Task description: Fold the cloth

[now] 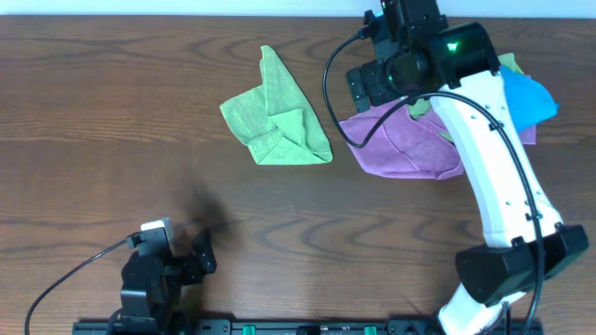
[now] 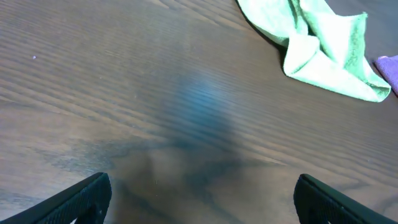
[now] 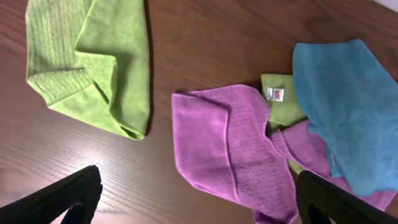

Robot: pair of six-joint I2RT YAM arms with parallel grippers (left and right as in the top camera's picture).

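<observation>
Green cloth [image 1: 277, 119] lying partly folded on the wooden table [image 1: 93, 112], with neither gripper touching it.
The right gripper [image 3: 199, 202] is hovering with its fingers spread wide and gripping nothing, over a purple cloth [image 3: 230, 155] lying in a pile with a blue cloth [image 3: 348, 106]; the green cloth is sitting just beside that pile, towards the table's middle. The left gripper [image 2: 202, 199] is hanging near the front edge, well apart from the green cloth, fingers likewise spread over bare wood.
</observation>
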